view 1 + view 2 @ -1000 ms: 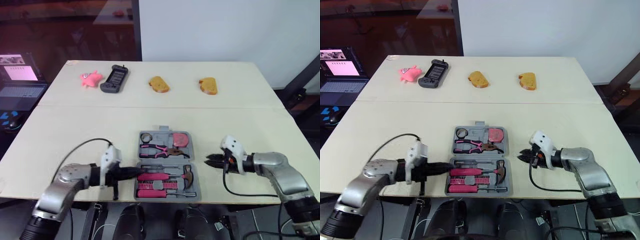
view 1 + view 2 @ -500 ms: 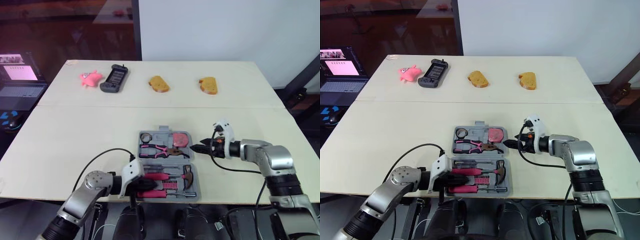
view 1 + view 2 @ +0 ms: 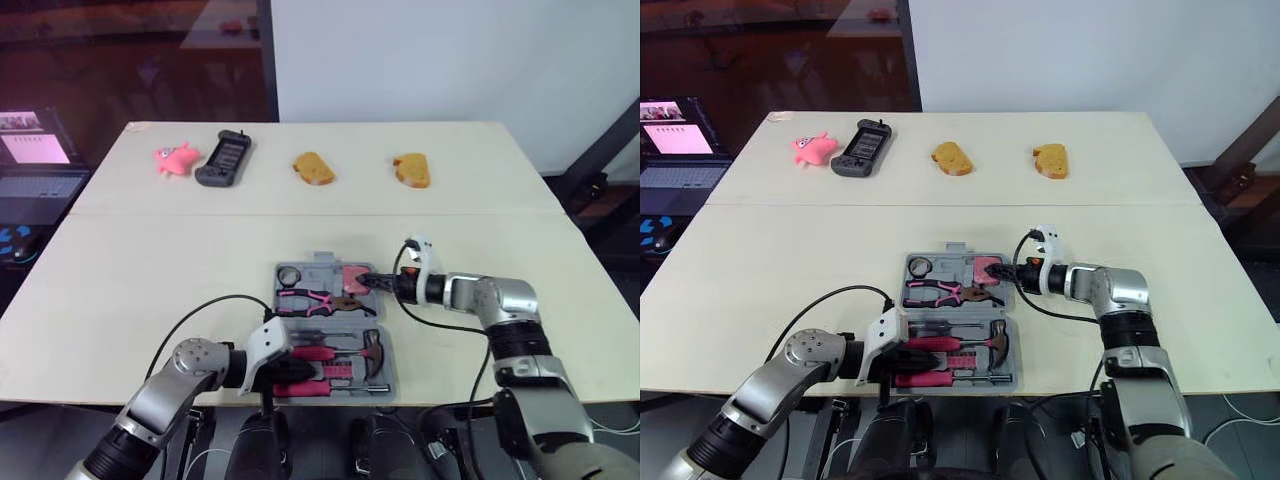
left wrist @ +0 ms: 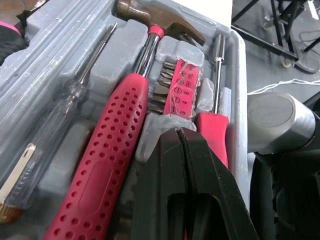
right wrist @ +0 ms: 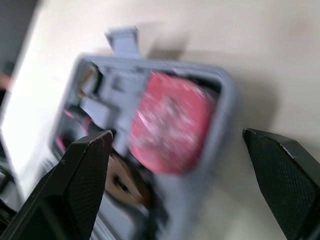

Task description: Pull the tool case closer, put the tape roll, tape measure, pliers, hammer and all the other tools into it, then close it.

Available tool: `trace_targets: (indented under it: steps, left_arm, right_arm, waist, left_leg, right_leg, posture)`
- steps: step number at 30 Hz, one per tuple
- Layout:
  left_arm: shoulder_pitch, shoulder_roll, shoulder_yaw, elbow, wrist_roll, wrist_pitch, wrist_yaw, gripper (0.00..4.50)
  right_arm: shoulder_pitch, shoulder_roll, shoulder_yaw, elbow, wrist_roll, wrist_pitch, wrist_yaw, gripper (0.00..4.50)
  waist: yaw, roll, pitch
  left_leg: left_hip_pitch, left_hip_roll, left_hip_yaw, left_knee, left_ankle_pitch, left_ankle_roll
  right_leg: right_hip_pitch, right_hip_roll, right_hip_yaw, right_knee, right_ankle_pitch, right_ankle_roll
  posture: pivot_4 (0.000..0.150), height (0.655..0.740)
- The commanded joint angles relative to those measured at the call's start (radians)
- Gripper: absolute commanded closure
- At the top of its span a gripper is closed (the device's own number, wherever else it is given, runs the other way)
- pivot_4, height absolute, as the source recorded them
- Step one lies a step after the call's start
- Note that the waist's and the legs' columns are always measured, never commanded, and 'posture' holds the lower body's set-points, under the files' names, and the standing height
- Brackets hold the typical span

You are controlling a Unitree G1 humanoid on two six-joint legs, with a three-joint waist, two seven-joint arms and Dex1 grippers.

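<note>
The grey tool case [image 3: 392, 372] lies open near the table's front edge. Its far half holds a tape roll [image 3: 290, 275], a pink tape measure [image 3: 354, 276] and pink-handled pliers [image 3: 312, 298]. Its near half holds a hammer [image 4: 156, 19] with a pink handle, a clear screwdriver [image 4: 47, 137], a pink bit holder [image 4: 182, 85] and other pink-handled tools. My left gripper [image 4: 181, 132] is shut, its tip resting over the near half's inlay beside the hammer handle. My right gripper [image 3: 368, 283] is open at the case's far right corner, its fingers [image 5: 85, 165] spread to either side of the tape measure [image 5: 170, 125].
Along the table's far side lie a pink toy [image 3: 172, 158], a black handheld device [image 3: 222, 160] and two bread pieces [image 3: 313, 168] [image 3: 411, 171]. A laptop [image 3: 35, 165] stands off the table to the left. Bare tabletop flanks the case on both sides.
My right gripper has swung left from beside the case to its far right corner at the tape measure. My left gripper has moved from left of the case into its near half.
</note>
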Motion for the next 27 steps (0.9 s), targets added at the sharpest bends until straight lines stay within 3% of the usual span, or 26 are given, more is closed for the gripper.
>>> trace_targets:
  steps: [1,6,13,27]
  left_arm:
    - [0.018,-0.002,-0.017,-0.018,-0.004,0.058,0.025,4.5]
    - [0.005,0.011,-0.024,-0.042,-0.013,0.069,0.008,4.5]
    - [0.015,0.011,-0.015,-0.059,-0.031,0.093,0.022,4.5]
    - [0.092,-0.012,0.067,-0.149,-0.081,0.094,0.123,4.5]
  right_arm:
    - [-0.035,0.04,-0.046,0.093,0.045,-0.011,0.027,0.09]
    - [-0.085,0.076,-0.109,0.22,0.067,-0.068,0.059,0.09]
    - [-0.107,0.075,-0.108,0.244,0.071,-0.112,0.145,0.09]
    - [-0.058,0.012,-0.106,0.029,0.145,-0.013,0.27,0.09]
  waist:
    - [-0.004,0.0,0.0]
    - [-0.008,0.0,0.0]
    - [-0.008,0.0,0.0]
    - [-0.005,0.001,0.0]
  left_leg:
    - [0.0,0.0,0.0,0.0,0.0,0.0]
    - [0.003,0.0,0.001,-0.006,0.002,-0.003]
    - [0.002,0.0,0.002,-0.009,0.003,-0.004]
    - [0.0,0.0,0.003,-0.009,0.003,-0.004]
  right_leg:
    - [0.0,0.0,0.0,0.0,0.0,0.0]
    - [-0.001,0.001,0.0,0.0,0.001,-0.001]
    - [-0.003,0.001,0.001,0.0,0.001,-0.001]
    - [-0.006,0.001,0.003,0.0,0.001,-0.001]
  posture:
    - [0.15,0.7188]
    - [0.15,0.7188]
    - [0.15,0.7188]
    - [0.15,0.7188]
